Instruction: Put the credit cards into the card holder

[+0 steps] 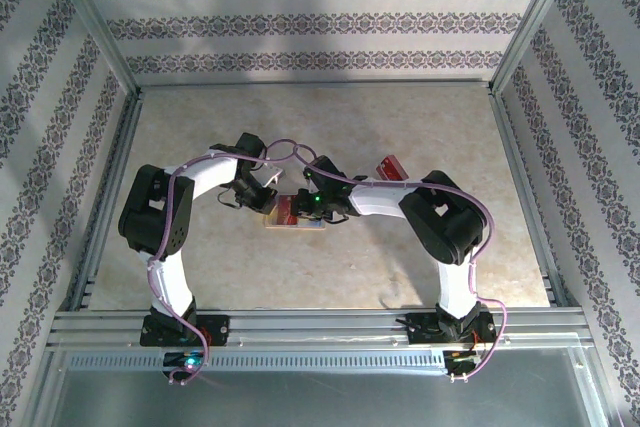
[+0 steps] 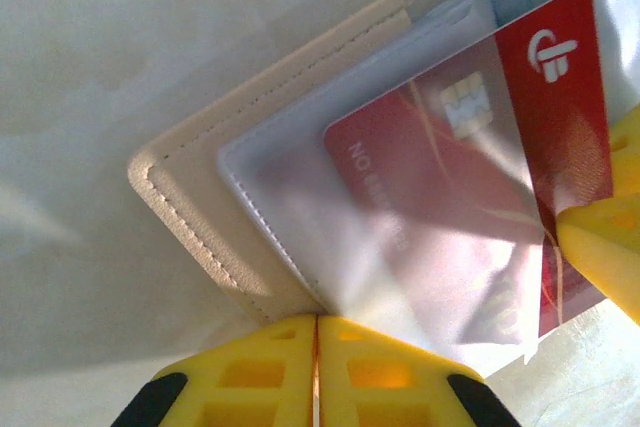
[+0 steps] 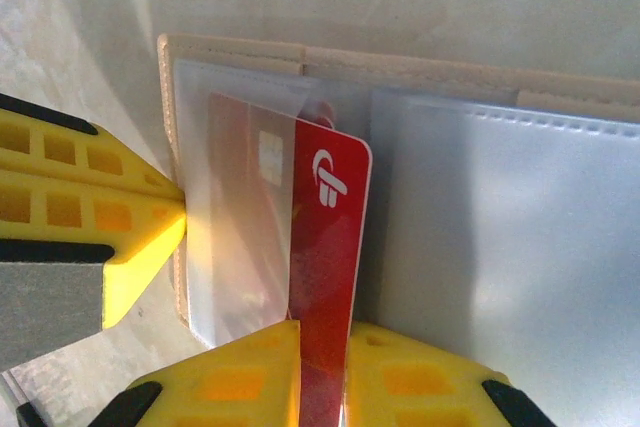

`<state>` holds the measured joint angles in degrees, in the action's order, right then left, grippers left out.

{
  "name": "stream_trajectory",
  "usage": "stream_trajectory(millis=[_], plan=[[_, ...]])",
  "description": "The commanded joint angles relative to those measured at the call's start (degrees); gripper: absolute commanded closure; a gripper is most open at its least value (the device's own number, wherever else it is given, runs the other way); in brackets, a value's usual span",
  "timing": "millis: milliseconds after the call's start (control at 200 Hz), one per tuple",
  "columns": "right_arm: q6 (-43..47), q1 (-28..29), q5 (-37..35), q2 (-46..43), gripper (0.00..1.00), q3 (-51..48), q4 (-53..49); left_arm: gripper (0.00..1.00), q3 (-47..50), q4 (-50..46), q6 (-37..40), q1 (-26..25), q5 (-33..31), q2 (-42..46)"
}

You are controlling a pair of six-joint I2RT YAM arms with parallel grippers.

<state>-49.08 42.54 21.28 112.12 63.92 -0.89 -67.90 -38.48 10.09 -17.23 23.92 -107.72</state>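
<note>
Gripping a red credit card (image 3: 332, 247) by its near end, the right end effector (image 3: 322, 335) has its yellow fingers closed flat on both faces of the card. Just ahead of those fingers the card runs partway into a clear sleeve (image 3: 240, 247) of the card holder (image 3: 400, 65). The part with the chip shows pale through the plastic, while the strip with the white logo is bare. The tan holder lies open on the desk (image 1: 300, 127), a further empty sleeve spreading to the right of this end effector.

The left end effector (image 2: 316, 321) has its fingers pressed together, with only a thin line between them, pinching the near edge of the holder where sleeve and stitched tan border meet. Directly ahead of it lie the sleeve and the red card.

From above, both end effectors meet over the holder. A second credit card (image 1: 390, 167) lies on the desk to the right of the right end effector, apart from the holder.
</note>
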Motion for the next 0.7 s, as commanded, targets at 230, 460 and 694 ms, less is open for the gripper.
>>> stream_trajectory(millis=[230,460,694], plan=[[0.89,1.90,1.34,5.67,0.87,5.52,-1.58,0.91,-0.67,-0.30,0.76,-0.02,0.70,-1.34],[1.15,2.10,2.50,5.75,0.86,6.21,-1.40,0.91,-0.59,-0.03,0.89,0.00,1.20,-1.09],[0.80,2.03,2.39,3.43,0.78,4.63,0.02,0.93,-2.51,-1.67,0.45,-0.02,3.08,0.34]])
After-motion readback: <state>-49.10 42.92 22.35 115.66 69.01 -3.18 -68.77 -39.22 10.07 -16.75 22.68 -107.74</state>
